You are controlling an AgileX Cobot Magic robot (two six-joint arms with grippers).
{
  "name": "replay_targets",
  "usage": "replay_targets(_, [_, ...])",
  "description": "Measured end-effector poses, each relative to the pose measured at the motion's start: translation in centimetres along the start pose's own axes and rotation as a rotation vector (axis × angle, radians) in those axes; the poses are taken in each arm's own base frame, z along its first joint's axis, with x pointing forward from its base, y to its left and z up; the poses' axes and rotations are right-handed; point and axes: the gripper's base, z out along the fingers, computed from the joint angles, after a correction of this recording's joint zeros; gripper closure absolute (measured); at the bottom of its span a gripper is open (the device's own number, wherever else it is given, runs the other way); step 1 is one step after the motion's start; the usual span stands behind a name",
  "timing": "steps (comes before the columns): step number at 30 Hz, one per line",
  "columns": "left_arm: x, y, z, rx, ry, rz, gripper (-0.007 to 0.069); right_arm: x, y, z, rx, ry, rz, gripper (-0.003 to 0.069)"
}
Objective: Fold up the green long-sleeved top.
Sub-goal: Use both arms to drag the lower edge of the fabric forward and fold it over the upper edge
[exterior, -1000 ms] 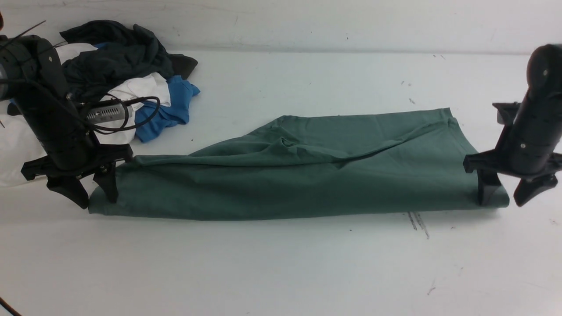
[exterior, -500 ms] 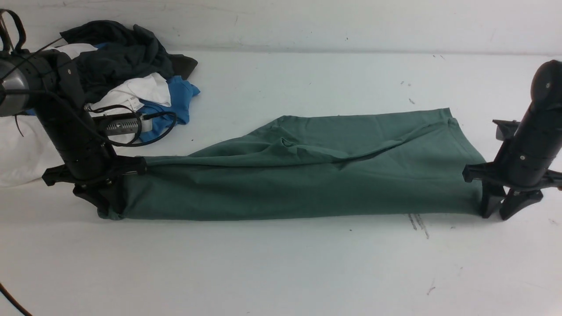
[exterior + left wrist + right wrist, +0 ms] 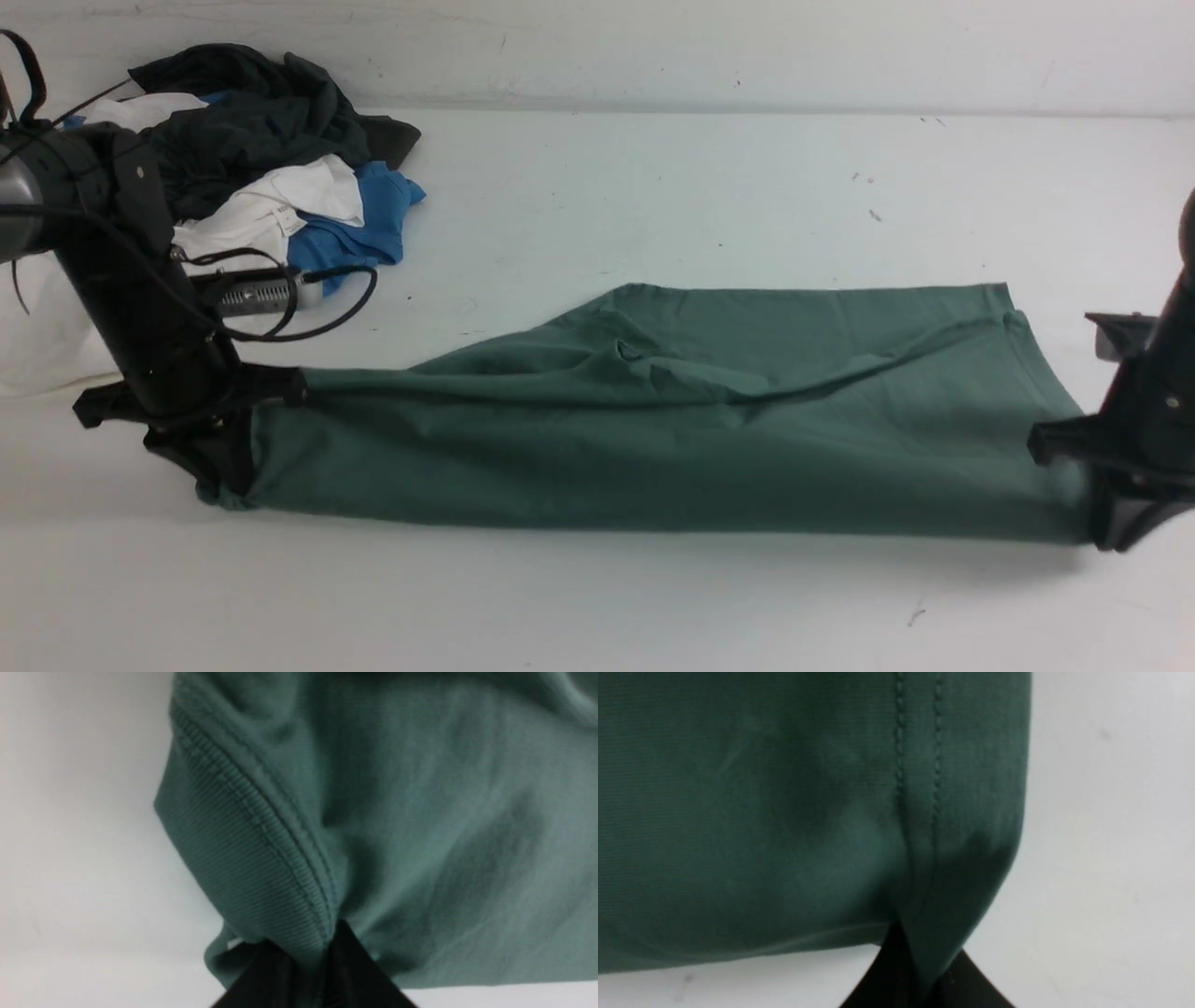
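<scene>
Front view: the top (image 3: 653, 439) stretches across the table (image 3: 597, 187) from 9 to 3 o'clock. The left hand (image 3: 219, 467) and right hand (image 3: 1111, 523), arms slanting down, pinch its ends. Both are pulling the top together toward 6 o'clock.
Left wrist view: fingers clamped on the ribbed band (image 3: 243, 826).
Right wrist view: fingers clamped on the stitched hem (image 3: 920, 765).

Matte black left arm (image 3: 131, 308), left pincer (image 3: 224, 471); looped cables (image 3: 327, 313), silver module (image 3: 257, 297).

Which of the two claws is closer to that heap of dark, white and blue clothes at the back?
The left. The left gripper pinches the green top's end just in front of the heap; the right gripper clamps the opposite end, far from it.
</scene>
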Motion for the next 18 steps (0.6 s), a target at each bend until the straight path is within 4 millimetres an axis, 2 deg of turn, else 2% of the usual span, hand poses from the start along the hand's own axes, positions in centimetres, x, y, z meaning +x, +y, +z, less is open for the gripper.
replay_targets(3, [3.6, -0.1, 0.6, 0.010, 0.068, -0.013, 0.0580, 4.0, -0.5, 0.3, 0.046, 0.050, 0.022, 0.0650])
replay_targets(4, [3.9, -0.1, 0.4, 0.011, 0.066, -0.013, 0.0580, 4.2, -0.5, 0.4, 0.048, 0.057, 0.024, 0.0650])
replay_targets(6, [6.5, -0.2, 0.7, 0.018, 0.106, -0.022, 0.0580, 6.4, -0.6, 0.2, 0.063, 0.066, 0.060, 0.0650])
replay_targets(8, [7.8, -0.3, 0.6, 0.025, 0.116, -0.031, 0.0580, 7.2, -0.6, 0.0, 0.065, 0.065, 0.081, 0.0650])
replay_targets(10, [8.5, -0.3, 0.7, 0.027, 0.126, -0.036, 0.0580, 7.6, -0.7, -0.5, 0.065, 0.049, 0.095, 0.0650])
replay_targets(15, [8.5, -0.3, 0.9, 0.027, 0.111, -0.045, 0.0580, 7.7, -0.7, -0.9, 0.070, 0.032, 0.097, 0.0632])
replay_targets(18, [8.5, -0.3, 0.9, 0.025, 0.110, -0.064, 0.0572, 7.7, -0.8, -0.9, 0.079, 0.031, 0.093, 0.0588])
